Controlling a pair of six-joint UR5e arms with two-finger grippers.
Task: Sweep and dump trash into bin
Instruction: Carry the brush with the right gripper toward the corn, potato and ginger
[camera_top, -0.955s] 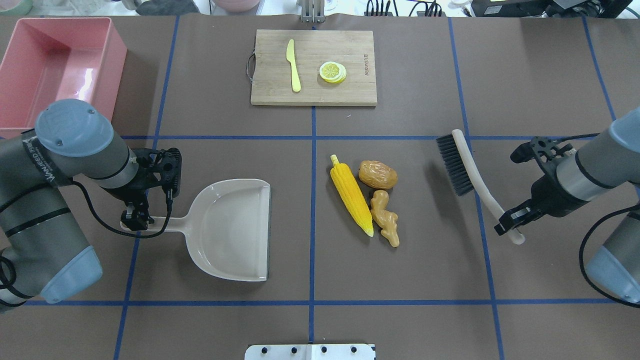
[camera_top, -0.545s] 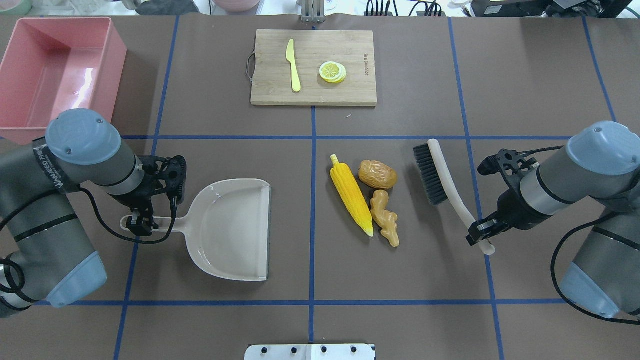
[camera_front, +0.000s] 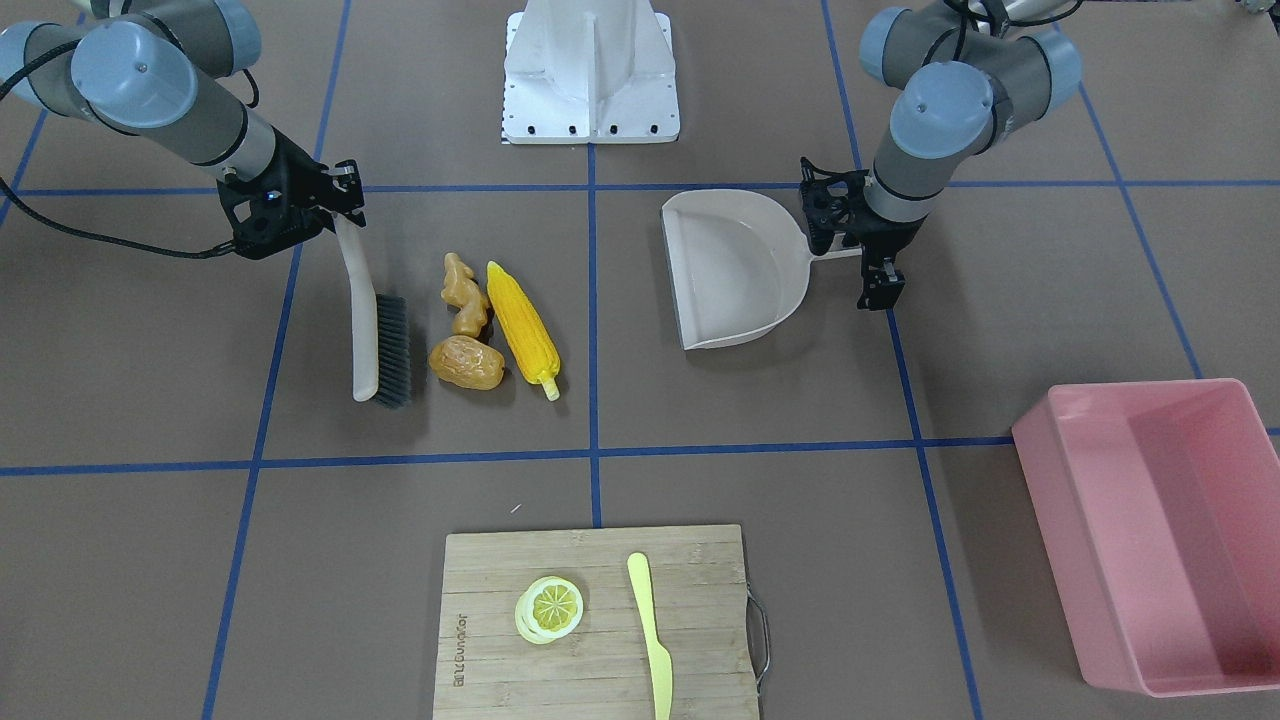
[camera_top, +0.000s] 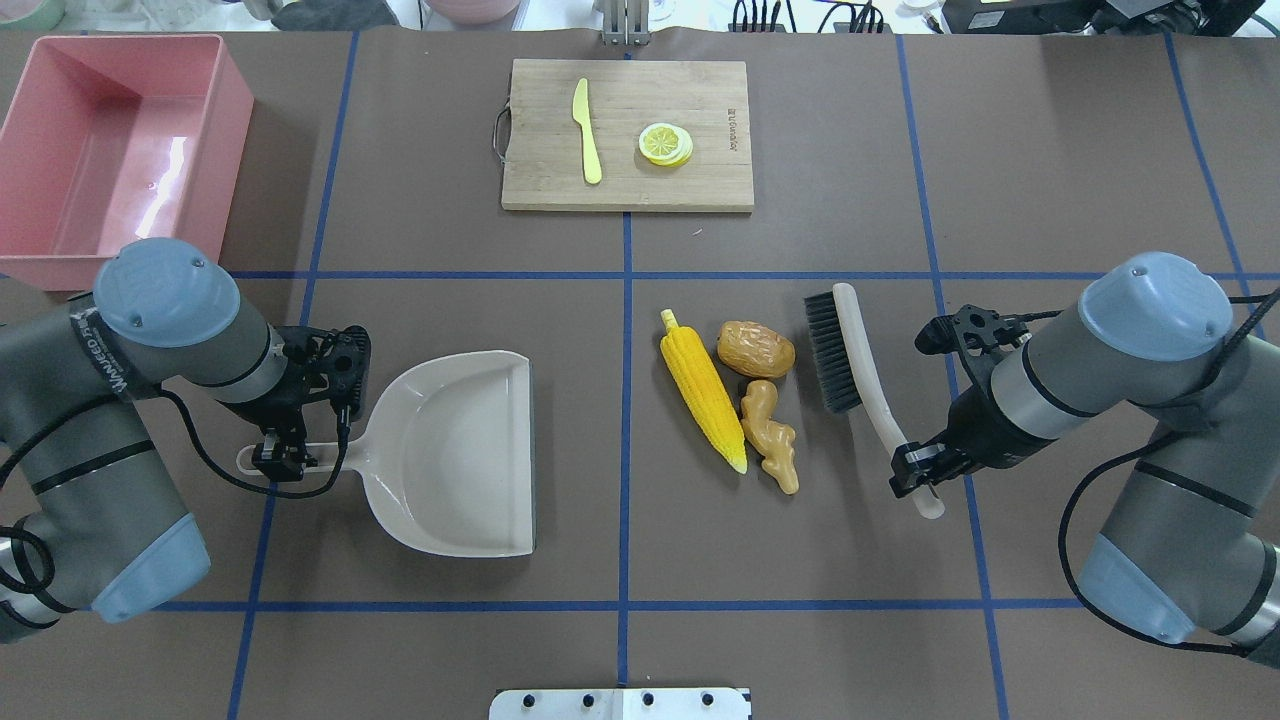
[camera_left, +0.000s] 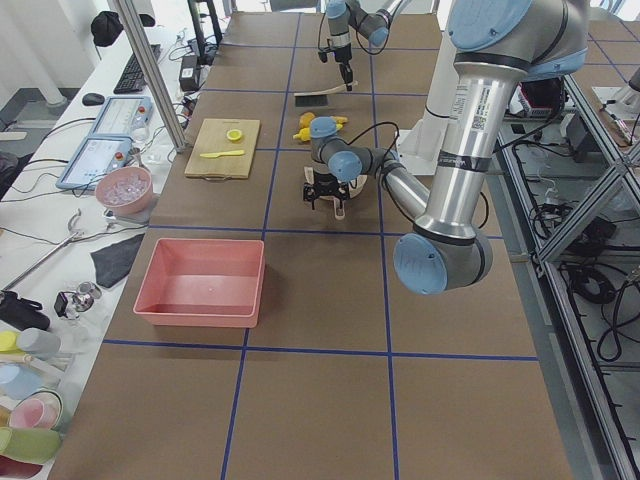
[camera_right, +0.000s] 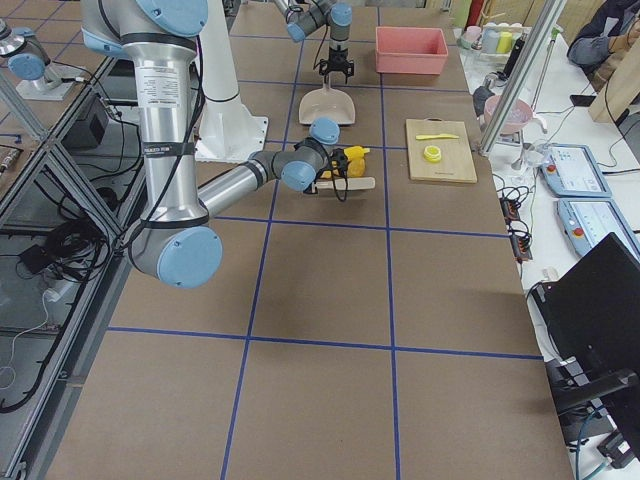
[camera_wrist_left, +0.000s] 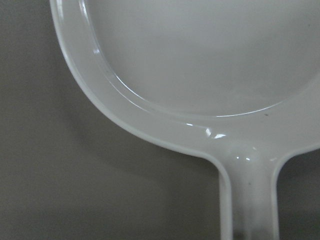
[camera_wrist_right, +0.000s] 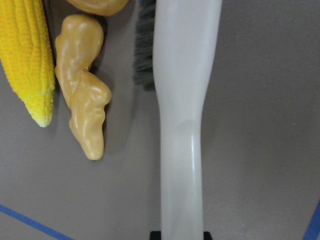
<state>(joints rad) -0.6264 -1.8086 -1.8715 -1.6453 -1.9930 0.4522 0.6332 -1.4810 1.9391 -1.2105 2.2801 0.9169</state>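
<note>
My right gripper (camera_top: 913, 471) clamps the brush (camera_top: 851, 322) handle, my left gripper (camera_top: 277, 458) is open over the dustpan (camera_top: 450, 455) handle. Bunched together: yellow corn cob (camera_top: 703, 390), knobbly tan ginger (camera_top: 770, 436), brown-orange potato (camera_top: 755, 349).

The table (camera_top: 1050, 130) lay under a brown cover, blue tape (camera_top: 627, 240) ruling it into big squares. Along the operators' side ran a white bench (camera_left: 45, 215), and it was crowded: tablets (camera_left: 98, 160), a keyboard (camera_left: 131, 72), a pink bowl (camera_left: 125, 190). A metal post (camera_left: 150, 75) rose at its edge. On the other side, bare aluminium framing (camera_left: 590, 200) stood over a grey floor (camera_left: 610, 420). Light was even, shadows soft.
</note>
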